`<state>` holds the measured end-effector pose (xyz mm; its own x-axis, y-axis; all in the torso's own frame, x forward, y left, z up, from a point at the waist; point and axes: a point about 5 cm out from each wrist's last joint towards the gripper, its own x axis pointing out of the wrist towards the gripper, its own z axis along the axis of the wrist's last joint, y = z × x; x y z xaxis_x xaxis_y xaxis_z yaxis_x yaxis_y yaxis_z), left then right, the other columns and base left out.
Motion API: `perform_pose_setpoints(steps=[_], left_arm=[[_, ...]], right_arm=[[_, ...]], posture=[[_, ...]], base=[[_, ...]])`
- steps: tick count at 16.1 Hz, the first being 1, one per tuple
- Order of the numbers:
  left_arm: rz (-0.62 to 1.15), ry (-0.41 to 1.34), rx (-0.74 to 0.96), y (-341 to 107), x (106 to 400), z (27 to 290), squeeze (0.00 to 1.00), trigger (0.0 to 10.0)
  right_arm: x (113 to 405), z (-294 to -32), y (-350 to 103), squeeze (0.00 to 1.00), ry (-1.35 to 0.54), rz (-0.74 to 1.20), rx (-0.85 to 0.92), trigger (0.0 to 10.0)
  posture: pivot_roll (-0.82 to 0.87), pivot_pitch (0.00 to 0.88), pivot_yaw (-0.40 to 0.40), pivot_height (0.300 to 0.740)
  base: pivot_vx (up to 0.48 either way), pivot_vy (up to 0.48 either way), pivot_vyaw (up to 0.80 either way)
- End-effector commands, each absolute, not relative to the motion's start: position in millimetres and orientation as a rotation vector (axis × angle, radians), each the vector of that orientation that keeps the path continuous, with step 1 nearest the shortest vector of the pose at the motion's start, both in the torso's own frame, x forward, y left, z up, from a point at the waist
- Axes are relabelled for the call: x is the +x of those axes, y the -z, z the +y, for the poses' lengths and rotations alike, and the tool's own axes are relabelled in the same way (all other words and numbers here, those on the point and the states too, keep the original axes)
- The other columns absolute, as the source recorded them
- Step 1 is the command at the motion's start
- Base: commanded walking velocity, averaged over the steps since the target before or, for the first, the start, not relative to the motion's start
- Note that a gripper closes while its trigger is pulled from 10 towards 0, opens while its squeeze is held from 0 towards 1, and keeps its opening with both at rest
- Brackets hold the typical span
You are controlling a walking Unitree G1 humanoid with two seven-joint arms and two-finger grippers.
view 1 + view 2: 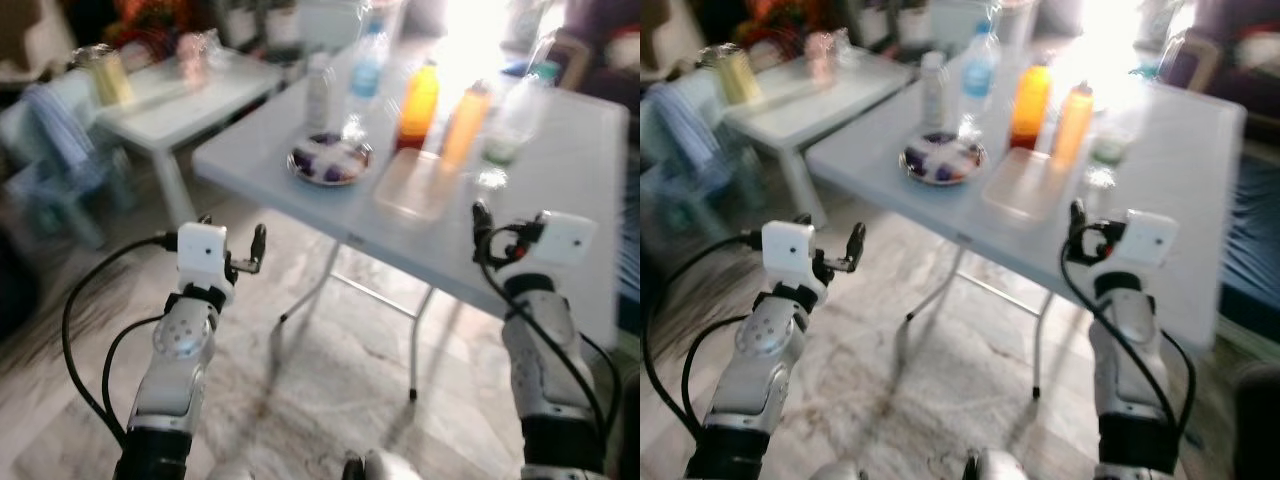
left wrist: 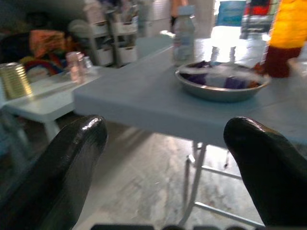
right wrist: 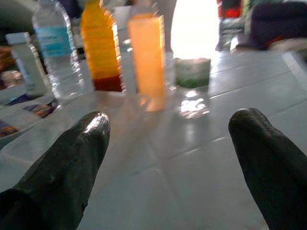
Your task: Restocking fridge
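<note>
A household robot stands before a folding table [image 1: 560, 190] laden with drinks, both arms raised and empty-handed. The left pincer [image 1: 232, 245] hovers short of the table's near edge, its two black fingers spread wide; the right pincer [image 1: 505, 240] hangs just over the edge, fingers likewise parted. On the table stand two orange bottles [image 1: 418, 105], a water bottle [image 1: 367, 68], a small white bottle [image 1: 320, 90], a metal bowl [image 1: 330, 160] and a clear plastic lid [image 1: 415, 185], with another clear bottle [image 1: 500, 150] near the glare. Judging by the untouched line-up, restocking has barely begun: nothing is gripped, and every item remains to be carried to a fridge.
</note>
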<state>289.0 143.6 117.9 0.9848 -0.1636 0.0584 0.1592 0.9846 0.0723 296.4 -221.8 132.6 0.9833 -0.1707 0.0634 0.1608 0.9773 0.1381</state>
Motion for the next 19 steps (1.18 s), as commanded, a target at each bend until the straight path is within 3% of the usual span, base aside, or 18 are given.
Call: perform_pose_setpoints(steps=[1, 11, 19], left_arm=[[-0.065, 0.156, 0.082, -119, 288, 146, 0.0, 10.0], [-0.074, 0.151, 0.08, -123, 291, 147, 0.0, 10.0], [-0.076, 0.136, 0.091, -124, 291, 148, 0.0, 10.0]], right_arm=[[301, -221, -135, 0.0, 0.143, -0.075, 0.147, 10.0], [301, -195, -147, 0.0, 0.089, -0.118, 0.046, 10.0], [304, -192, -160, 0.0, 0.004, -0.162, 0.192, 10.0]], posture=[[0.07, 0.063, -0.02, 0.74], [0.05, 0.086, -0.01, 0.74], [0.05, 0.087, -0.015, 0.74]], base=[[0.0, 0.0, 0.0], [0.0, 0.0, 0.0], [0.0, 0.0, 0.0]])
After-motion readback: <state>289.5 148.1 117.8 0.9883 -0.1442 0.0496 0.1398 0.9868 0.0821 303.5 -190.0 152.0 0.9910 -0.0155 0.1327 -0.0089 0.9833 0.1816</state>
